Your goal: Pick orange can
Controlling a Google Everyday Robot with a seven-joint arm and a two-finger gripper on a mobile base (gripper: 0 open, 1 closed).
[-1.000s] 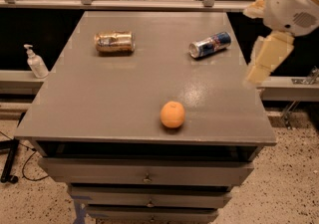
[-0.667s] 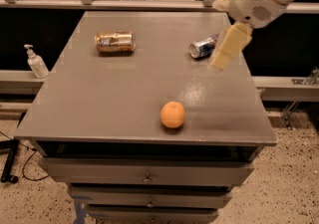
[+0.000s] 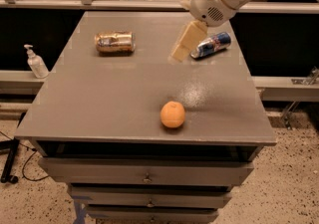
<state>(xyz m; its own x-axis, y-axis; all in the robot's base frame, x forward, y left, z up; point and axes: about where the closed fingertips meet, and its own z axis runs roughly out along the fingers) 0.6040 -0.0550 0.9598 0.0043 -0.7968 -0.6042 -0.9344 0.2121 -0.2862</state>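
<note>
Leave the round orange near the front. Farther back the gripper hangs over the table by the blue can; it is open. The orange can lies sideways, back left. Go there and squeeze its middle gently

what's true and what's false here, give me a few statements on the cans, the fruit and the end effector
The shiny gold-orange metallic can lies on its side on the grey table. True.
The end effector holds that can. False: it hangs apart from it, near the slim blue-and-silver can.
The round orange fruit sits nearer the table's front edge than either can. True.
The blue-and-silver can stands upright. False: it lies on its side.
</note>
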